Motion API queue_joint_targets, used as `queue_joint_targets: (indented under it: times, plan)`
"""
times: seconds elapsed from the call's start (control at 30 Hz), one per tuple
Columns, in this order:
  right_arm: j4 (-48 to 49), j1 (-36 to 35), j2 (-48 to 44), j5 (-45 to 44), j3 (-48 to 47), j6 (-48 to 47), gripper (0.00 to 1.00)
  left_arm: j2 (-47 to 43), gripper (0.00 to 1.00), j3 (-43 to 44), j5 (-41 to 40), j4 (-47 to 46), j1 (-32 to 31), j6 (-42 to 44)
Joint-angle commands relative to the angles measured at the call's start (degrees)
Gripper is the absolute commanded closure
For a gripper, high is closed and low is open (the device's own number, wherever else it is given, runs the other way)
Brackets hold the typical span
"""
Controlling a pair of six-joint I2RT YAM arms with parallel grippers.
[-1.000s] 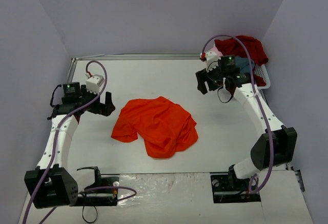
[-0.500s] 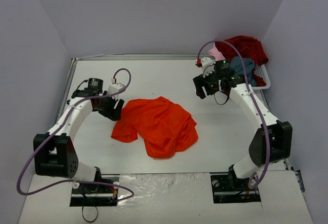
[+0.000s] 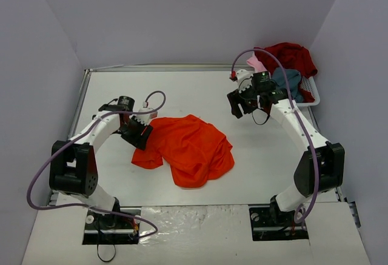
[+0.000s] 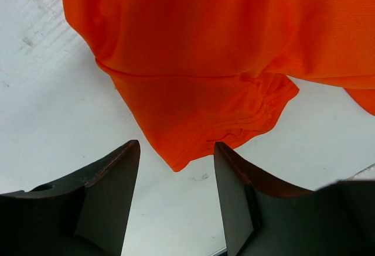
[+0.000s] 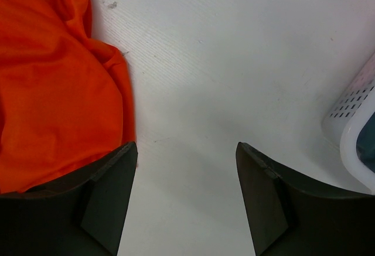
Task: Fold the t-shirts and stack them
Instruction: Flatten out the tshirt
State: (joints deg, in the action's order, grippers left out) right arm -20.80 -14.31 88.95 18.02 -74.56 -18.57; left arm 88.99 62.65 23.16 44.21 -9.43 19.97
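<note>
Both sets of jaws are part open, empty. Left gripper sits at left edge of orange-red t-shirt, middle of desk. Right gripper hangs near far-right-corner basket.

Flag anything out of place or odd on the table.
Nothing damaged or spilled. The orange t-shirt lies crumpled mid-table, unfolded, and a dark red shirt is heaped loosely atop the white basket at far right.

Bright even overhead light, soft faint shadows; views sharp, near wrist fingers slightly blurred, no glare.
</note>
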Motion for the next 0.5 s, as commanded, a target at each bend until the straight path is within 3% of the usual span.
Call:
queue_joint_targets:
  times: [0.0,0.27,0.47]
  plan:
    - [-1.09,-0.72,0.18,0.35,0.65,-1.73,0.36,1.44,0.48,3.09,-3.38,1.85,0.11,0.51]
    - [-1.70,-1.78,0.09,-1.15,1.35,-2.61,0.36,8.03,0.48,5.55,-9.79,2.55,-0.94,-0.98]
    - [-1.53,-1.78,0.70,-1.76,2.49,-3.32,0.37,10.32,0.56,6.25,-9.09,3.17,-2.17,-0.72]
